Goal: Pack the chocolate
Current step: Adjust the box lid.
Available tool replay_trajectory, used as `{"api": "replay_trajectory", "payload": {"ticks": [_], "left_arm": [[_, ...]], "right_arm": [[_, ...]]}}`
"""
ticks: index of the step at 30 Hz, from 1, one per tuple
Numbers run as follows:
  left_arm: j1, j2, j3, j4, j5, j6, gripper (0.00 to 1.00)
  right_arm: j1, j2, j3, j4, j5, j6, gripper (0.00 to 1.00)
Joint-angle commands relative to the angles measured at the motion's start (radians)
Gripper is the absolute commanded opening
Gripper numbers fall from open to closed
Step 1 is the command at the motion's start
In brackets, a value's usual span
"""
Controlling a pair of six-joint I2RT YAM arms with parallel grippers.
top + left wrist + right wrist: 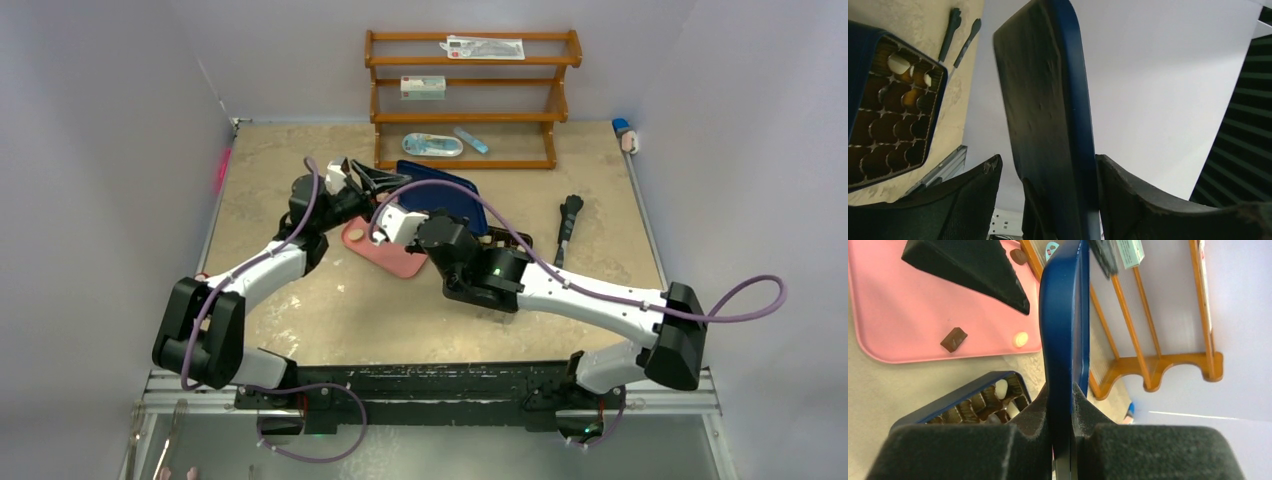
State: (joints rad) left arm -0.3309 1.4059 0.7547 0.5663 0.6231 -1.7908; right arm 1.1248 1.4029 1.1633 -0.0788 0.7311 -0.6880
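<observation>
Right claw (1062, 396), foam-padded, pinches the flat dark-blue lid (1064, 315), which stands on edge. Left claw (1048, 167) is spread around the same lid, with a gap on one side. Blue-walled box with brown rounded grid cells (955, 399) is beside the lid. Chocolate (953, 339) lies in some box cells. Beyond the box, a brown square and a cream round piece sit on the smooth pink tray (898, 315).

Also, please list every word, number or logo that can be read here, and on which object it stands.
No text can be read in any view.
Wooden rack, top shelf, white packet: print too small.
Middle shelf, teal-and-white box: print blurred, also in the right wrist view.
Bottom shelf, blister pack: too small.
Blue lid in the right gripper: no print shows.
</observation>
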Motion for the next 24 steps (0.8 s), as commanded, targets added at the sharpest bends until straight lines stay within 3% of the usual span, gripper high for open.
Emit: {"api": "replay_trajectory", "payload": {"ticks": [1,12,19,24], "left_arm": [[0.022,-0.002,-0.003,0.175,-0.017,0.019,0.67],[0.038,-0.019,-0.034,0.213,-0.145,0.167,0.69],[0.038,0.025,-0.102,0.331,-0.194,0.228,0.69],[0.036,0.072,-0.147,0.434,-0.195,0.268,0.69]], "right_arm": [[-0.03,-0.083,0.059,-0.036,-0.015,0.158,0.0],[-0.121,-0.226,0.068,-0.237,-0.215,0.597,0.0],[-0.176,-0.338,0.044,-0.319,-0.274,1.015,0.0],[-0.213,-0.445,-0.061,-0.287,-0.319,1.26,0.0]]}}
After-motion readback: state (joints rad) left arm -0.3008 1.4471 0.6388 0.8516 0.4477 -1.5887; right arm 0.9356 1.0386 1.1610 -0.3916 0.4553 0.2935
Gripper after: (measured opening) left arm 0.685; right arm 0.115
